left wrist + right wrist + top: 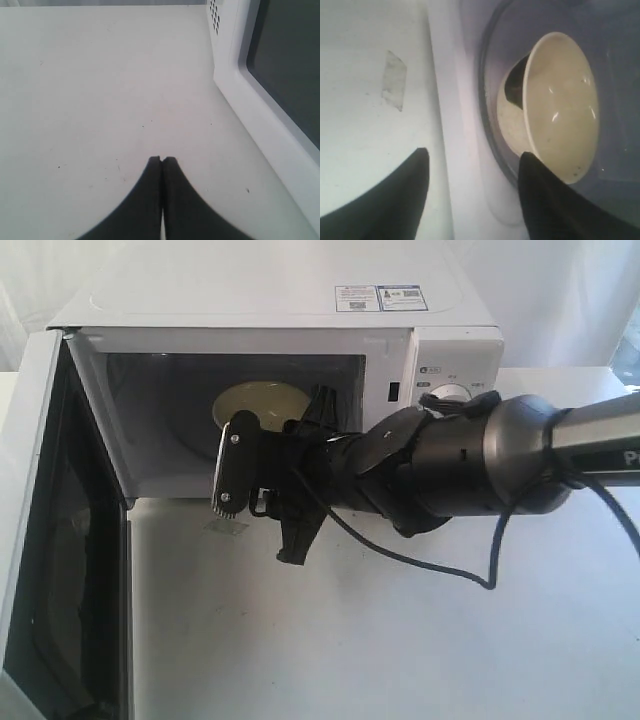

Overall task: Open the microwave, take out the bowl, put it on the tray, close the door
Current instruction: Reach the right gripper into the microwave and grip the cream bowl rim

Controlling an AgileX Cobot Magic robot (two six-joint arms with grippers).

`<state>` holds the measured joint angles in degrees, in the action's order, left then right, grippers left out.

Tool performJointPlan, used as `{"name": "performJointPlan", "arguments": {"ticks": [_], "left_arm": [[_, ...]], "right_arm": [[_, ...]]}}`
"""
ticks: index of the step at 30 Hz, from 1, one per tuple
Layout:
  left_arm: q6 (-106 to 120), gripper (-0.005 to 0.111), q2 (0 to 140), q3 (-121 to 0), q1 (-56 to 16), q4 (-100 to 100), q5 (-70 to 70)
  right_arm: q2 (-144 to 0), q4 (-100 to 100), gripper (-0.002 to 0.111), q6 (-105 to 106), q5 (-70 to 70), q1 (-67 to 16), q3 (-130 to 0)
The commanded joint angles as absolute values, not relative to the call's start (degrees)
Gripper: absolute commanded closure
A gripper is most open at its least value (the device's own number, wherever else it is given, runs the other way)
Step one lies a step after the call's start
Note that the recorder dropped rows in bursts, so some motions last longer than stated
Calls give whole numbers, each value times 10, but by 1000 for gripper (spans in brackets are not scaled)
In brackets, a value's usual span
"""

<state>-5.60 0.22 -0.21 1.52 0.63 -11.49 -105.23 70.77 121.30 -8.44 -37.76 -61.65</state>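
Observation:
The white microwave (pixel 300 300) stands with its door (pixel 40 540) swung wide open to the left. The cream-yellow bowl (pixel 262 405) sits inside on the glass turntable (pixel 490 100). In the right wrist view the bowl (pixel 565 110) is just past one fingertip. My right gripper (pixel 250 455) is open at the mouth of the cavity, over the front sill (pixel 455 125), holding nothing. In its own view the right gripper (pixel 473 152) has its fingers wide apart. My left gripper (pixel 162 158) is shut and empty above the table, beside the open door (pixel 270 110). No tray is in view.
The right arm (pixel 480 455) and its black cable (pixel 420 555) stretch across the white table (pixel 400 640) in front of the knob panel (pixel 455 390). A patch of clear tape (pixel 225 527) lies on the table below the cavity.

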Motion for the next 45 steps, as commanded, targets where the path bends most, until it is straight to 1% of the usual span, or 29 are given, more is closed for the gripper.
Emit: {"name": "performJointPlan", "arguments": {"ticks": [1, 15, 19, 37, 39, 45], "left_arm": [[-57, 107, 0, 0, 17, 6, -116], [-57, 107, 0, 0, 17, 6, -116], [-57, 107, 0, 0, 17, 6, -116], [-57, 107, 0, 0, 17, 6, -116], [-57, 107, 0, 0, 17, 6, -116], [-57, 107, 0, 0, 17, 6, -116]], "right_arm": [[-1074, 679, 54, 1226, -108, -378, -642], [-1150, 657, 54, 1226, -113, -377, -730], [-1170, 657, 54, 1226, -139, -377, -750], [-1214, 630, 54, 1226, -168, -375, -782], [-1215, 630, 57, 1226, -168, -372, -782], [-1222, 629, 76, 1221, -168, -371, -782]]}}
